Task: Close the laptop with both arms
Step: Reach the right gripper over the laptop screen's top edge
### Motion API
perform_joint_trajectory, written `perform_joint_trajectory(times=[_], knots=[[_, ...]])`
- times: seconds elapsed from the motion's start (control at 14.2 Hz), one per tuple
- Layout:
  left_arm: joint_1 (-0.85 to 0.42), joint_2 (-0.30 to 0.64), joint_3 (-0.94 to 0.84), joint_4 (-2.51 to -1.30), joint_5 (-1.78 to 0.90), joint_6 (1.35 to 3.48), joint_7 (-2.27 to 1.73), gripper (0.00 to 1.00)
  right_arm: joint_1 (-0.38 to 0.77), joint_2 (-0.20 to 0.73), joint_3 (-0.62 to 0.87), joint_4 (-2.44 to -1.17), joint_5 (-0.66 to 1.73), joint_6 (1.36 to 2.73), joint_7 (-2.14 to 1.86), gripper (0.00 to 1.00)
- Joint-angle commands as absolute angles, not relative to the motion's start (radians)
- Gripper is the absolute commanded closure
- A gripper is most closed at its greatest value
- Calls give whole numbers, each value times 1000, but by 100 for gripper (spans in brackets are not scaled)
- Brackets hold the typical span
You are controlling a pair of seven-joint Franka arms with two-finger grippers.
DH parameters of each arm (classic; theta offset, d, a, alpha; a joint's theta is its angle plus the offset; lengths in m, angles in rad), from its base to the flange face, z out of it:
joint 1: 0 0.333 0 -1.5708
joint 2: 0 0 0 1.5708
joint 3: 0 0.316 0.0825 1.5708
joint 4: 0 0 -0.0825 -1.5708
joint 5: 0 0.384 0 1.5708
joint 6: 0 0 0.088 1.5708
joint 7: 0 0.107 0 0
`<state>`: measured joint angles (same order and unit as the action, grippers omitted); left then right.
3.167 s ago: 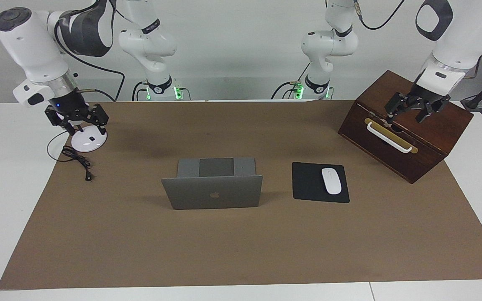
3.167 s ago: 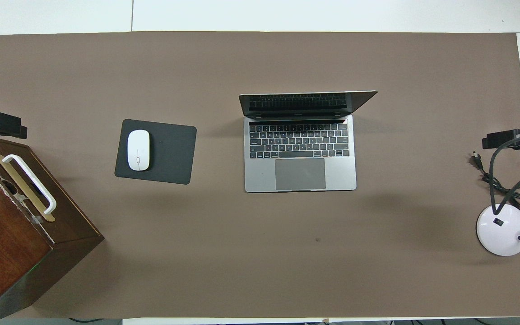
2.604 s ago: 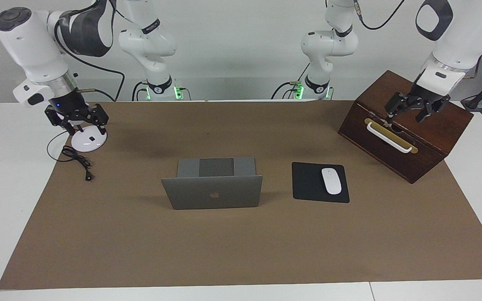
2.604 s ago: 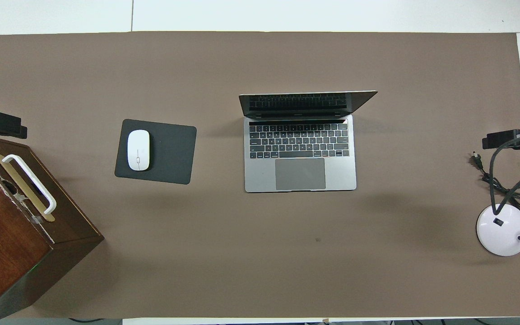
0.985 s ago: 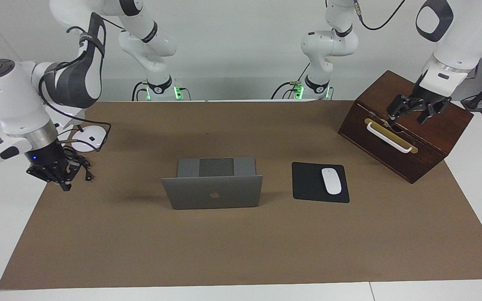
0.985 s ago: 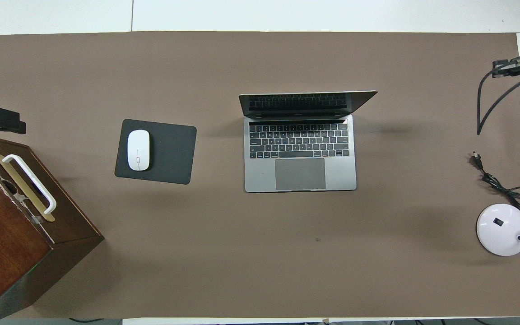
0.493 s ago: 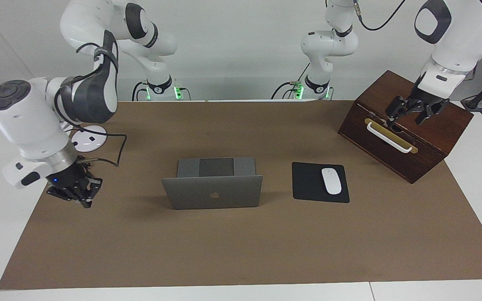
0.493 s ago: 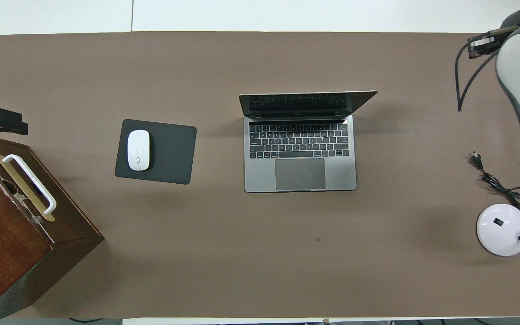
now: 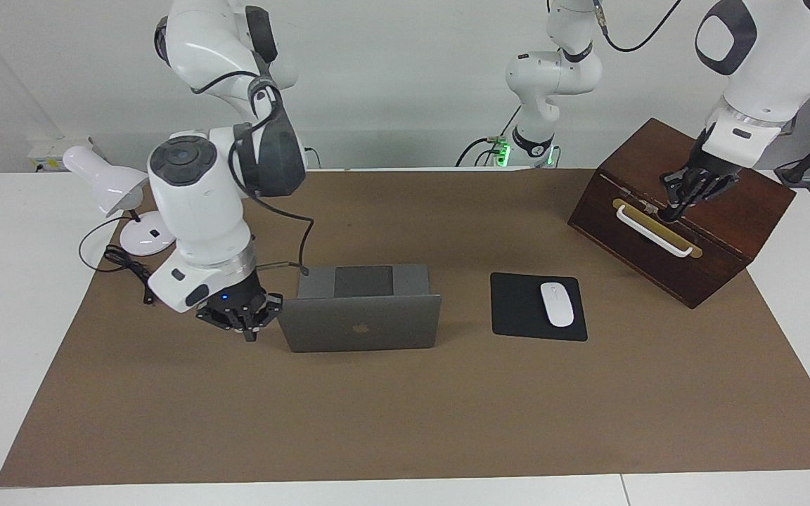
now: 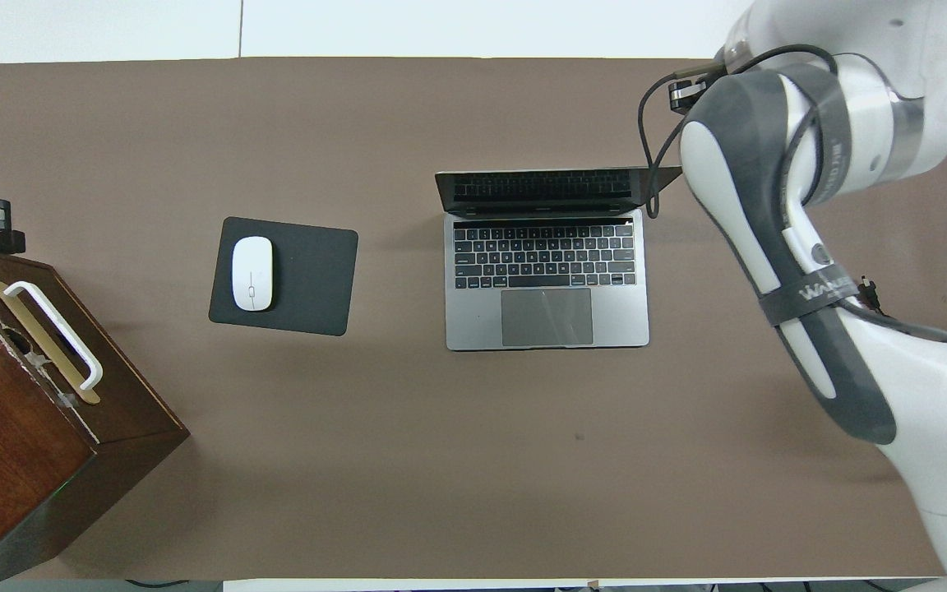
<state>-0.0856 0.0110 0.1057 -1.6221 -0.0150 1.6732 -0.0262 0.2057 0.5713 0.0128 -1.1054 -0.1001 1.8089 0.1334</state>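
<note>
Laptop [image 9: 359,313] sits open mid-tabletop [image 9: 405,407], lid upright with its logo turned away from the robots, keyboard toward them; lid angle unchanged from a second ago.

Biggest change you should log: the right arm [image 9: 201,204] has swung in from its own end of the tabletop, where it hung near the lamp's cable, and now stands beside the laptop. Its bulk covers that corner in the overhead view [image 10: 810,247].

Right pincer [image 9: 245,325] is just beside the lid's edge on the right arm's side, high over the mat. Fingertips meet, nothing held. Contact with the lid: cannot tell from here.

Left arm [image 9: 756,63] barely shifts; left pincer [image 9: 679,200] hangs over the wooden box [image 9: 686,239] by its white handle [image 9: 654,232]. It stood spread a second ago and is now closed, empty.

Reading: closed fingertips suit pushing, not gripping. You have one arm staged at the lid; the left is well apart from the laptop, mouse pad [image 9: 524,309] between. Closing not yet begun.

Lamp [image 9: 106,184] now partly hidden.
</note>
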Motion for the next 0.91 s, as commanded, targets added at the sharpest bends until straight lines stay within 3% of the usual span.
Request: perform_joint_trajectory(times=[0.0, 0.28, 0.84], knots=[[-94, -40, 104, -1716, -29, 1741, -51, 100, 256, 572, 8, -1085, -129, 1781, 207, 100], [-113, -107, 92, -1888, -74, 1896, -48, 100, 268, 572, 9, -1089, -137, 1784, 248, 100], [-310, -228, 94, -2196, -141, 2257, -52, 100, 305, 571, 15, -1089, -137, 1818, 356, 100]])
